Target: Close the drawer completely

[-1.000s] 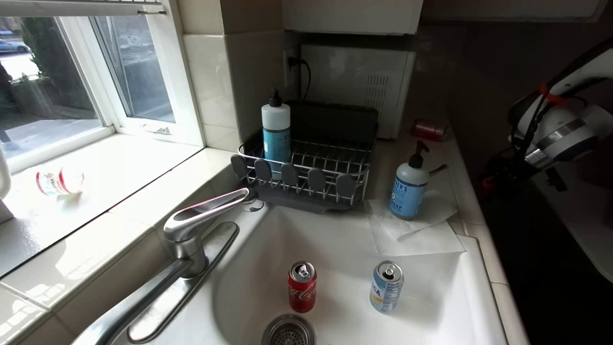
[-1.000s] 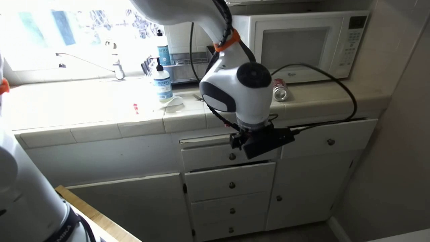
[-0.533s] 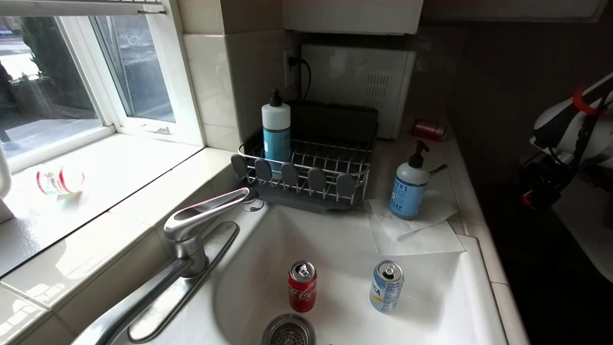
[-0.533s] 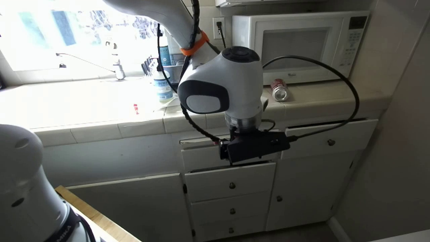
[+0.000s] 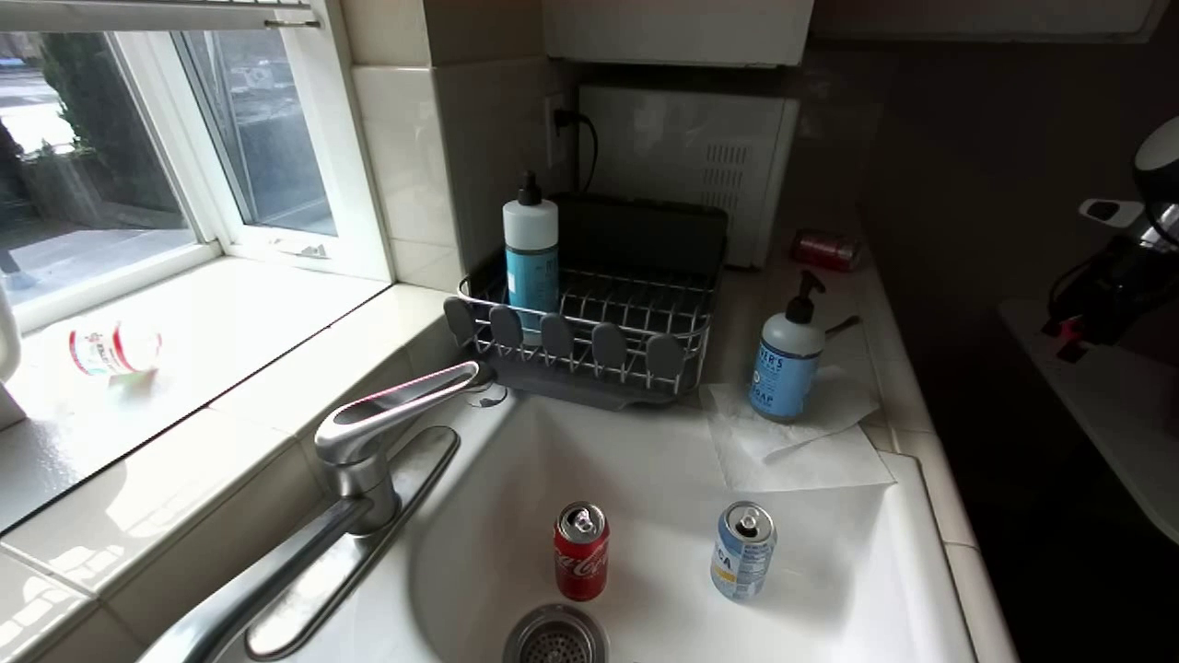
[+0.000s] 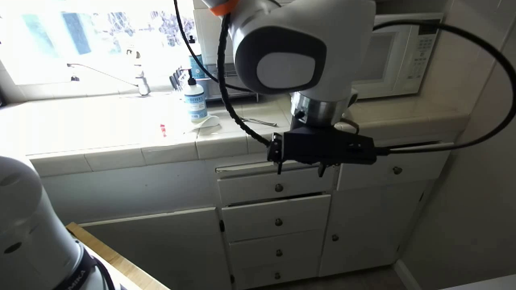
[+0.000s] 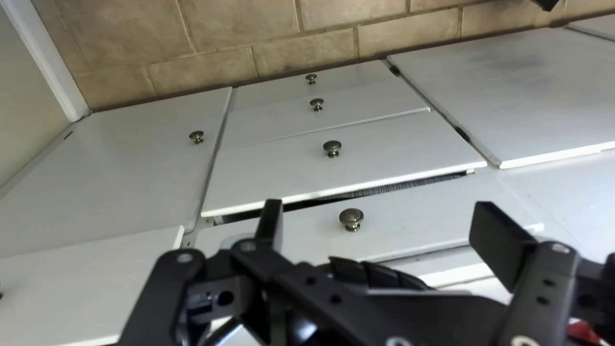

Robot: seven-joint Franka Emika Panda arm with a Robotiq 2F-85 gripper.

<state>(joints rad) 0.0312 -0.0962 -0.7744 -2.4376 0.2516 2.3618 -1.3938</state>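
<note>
- Tiled countertop [image 6: 403,106] runs above a bank of white-painted cabinet fronts; the likely target, the second drawer down [image 7: 346,170] in the middle column, shows a dark gap along its top edge.
- Gripper [image 7: 379,206] hangs apart from the cabinets, facing the top drawer [image 7: 399,230], its fingers [image 7: 270,226] spread with nothing between them.
- Whether that gap means a drawer standing out is hard to tell at this angle; a wider drawer [image 6: 379,171] has one too.
- Best method, if it needs more: bring the fingertips together, drop below the upper knob [image 7: 351,218], press mid-front just beside the lower knob [image 7: 332,148] and push straight until it seats.
- Since half a second ago, the arm [image 6: 346,48] has lifted back from the cabinets, uncovering the upper knob and a metal utensil [image 6: 260,121]; no drawer front has visibly shifted.
</note>
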